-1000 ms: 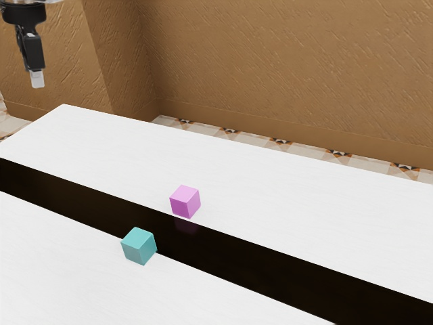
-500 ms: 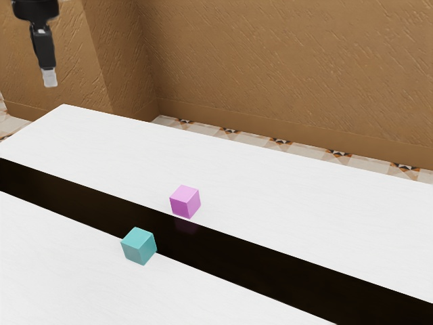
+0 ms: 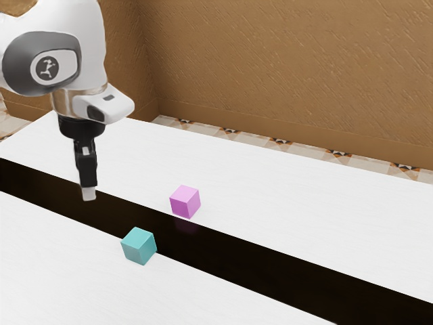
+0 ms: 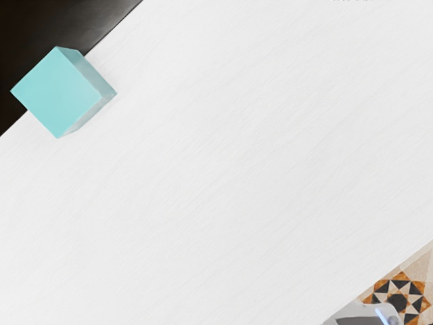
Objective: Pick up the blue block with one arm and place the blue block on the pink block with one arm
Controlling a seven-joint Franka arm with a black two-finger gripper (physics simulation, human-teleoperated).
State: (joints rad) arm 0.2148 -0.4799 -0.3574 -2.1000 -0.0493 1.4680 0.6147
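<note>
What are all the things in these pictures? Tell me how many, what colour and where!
blue block: one, light blue-green, on the near white part of the table, right at the dark strip's edge.
pink block: one, pink, on the far white part, across the strip from the blue block, not touching it.
table: one, white, stretching across the exterior view.
dark strip: one, black, running along the table between the two blocks.
wall: brown, behind the table.
floor tiles: patterned orange, black and white, between table and wall.
arm: one, white and grey, at the exterior view's upper left.
end effector: one, black, pointing down over the dark strip, to the exterior view's left of both blocks.
</note>
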